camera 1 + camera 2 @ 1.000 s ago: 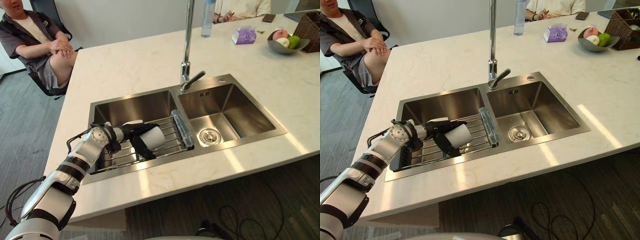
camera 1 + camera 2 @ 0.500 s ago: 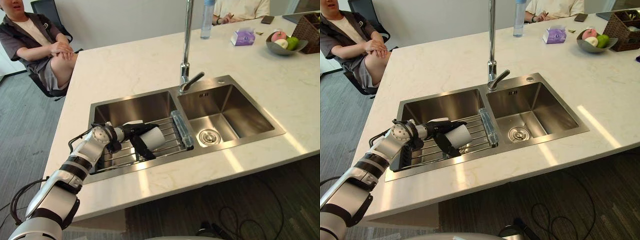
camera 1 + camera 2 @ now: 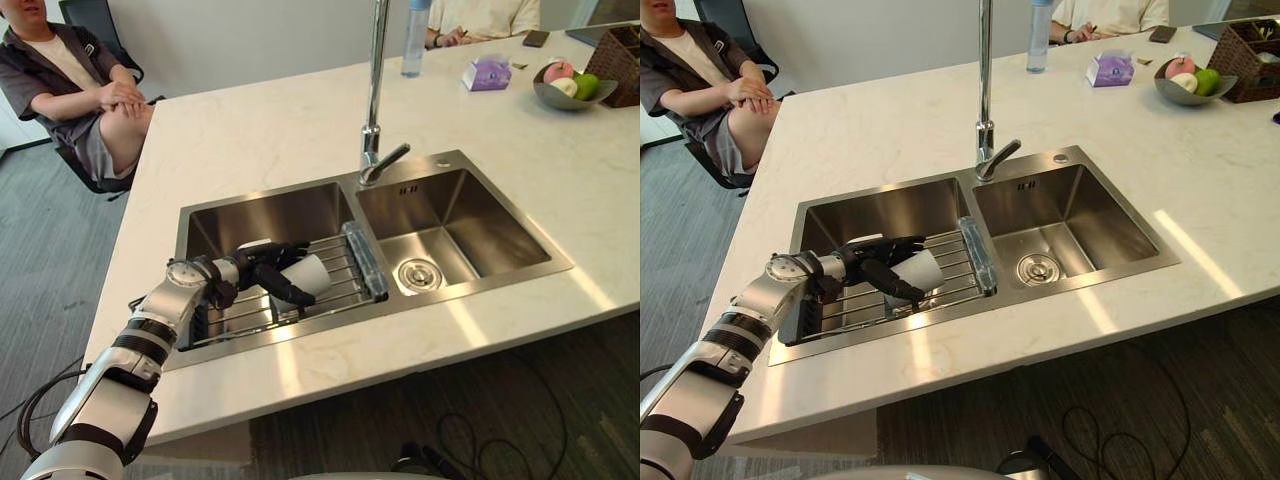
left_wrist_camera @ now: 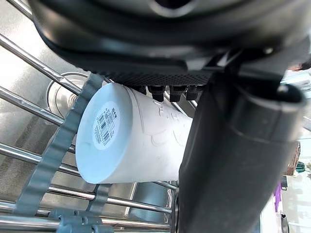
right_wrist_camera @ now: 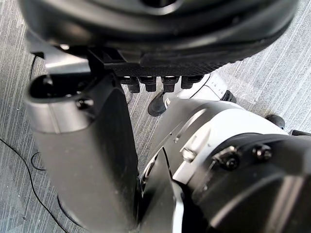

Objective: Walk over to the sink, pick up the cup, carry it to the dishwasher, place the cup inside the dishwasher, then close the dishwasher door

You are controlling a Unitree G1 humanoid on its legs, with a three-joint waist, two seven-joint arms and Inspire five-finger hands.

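Cup [image 3: 308, 272], just one (on the sink rack [image 3: 335, 287]), lies between left hand's open fingers.

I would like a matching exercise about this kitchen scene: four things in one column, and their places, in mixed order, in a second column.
Things
1. cup
2. drain
3. bowl
4. bottle

Places
A. at the far right of the counter, with fruit in it
B. in the floor of the right basin
C. upright on the counter, beyond the faucet
D. lying on the wire rack in the left basin, between the left hand's open fingers

Pairs: 1-D, 2-B, 3-A, 4-C
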